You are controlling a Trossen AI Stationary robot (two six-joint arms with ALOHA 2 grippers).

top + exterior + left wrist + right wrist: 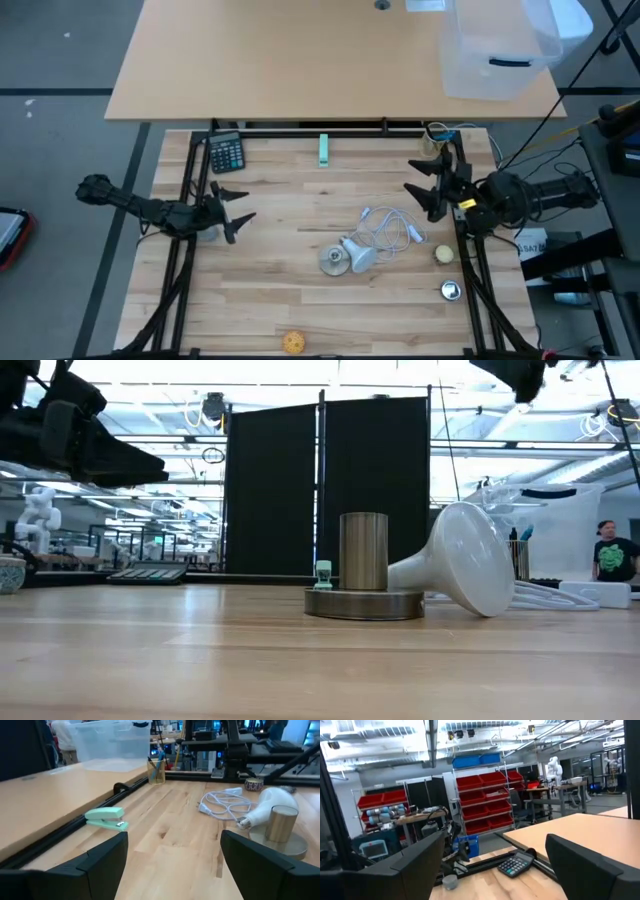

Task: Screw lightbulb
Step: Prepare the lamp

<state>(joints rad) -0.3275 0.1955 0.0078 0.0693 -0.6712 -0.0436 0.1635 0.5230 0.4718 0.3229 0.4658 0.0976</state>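
A: Where is the bulb (361,255) found?

B: It is seen lying on its side near the middle of the surface (270,300), its narrow end beside the socket (334,260), a metal cylinder on a round base. From the low view the neck appears to touch or nearly touch the cylinder; which one cannot be told. A white cable (392,228) is coiled just beside the globe.

A: What could go wrong from here?

B: The bulb is judged likely to roll if it is nudged rather than pinched, since it rests on a rounded globe. The frosted surface could slip between the fingers if it is gripped too near the taper. The cable could be snagged and dragged along. The socket is not held down, so it could be spun or pushed away once twisting is begun, unless it is steadied by the other arm. Threads could be crossed if the base is brought in tilted.

A: And the arms?

B: The left gripper (232,212) is held above the surface at the left, well apart from the bulb, its fingers spread and nothing between them. The right gripper (428,188) is held high at the right edge, pointed across toward the calculator (227,152), likewise spread and empty.
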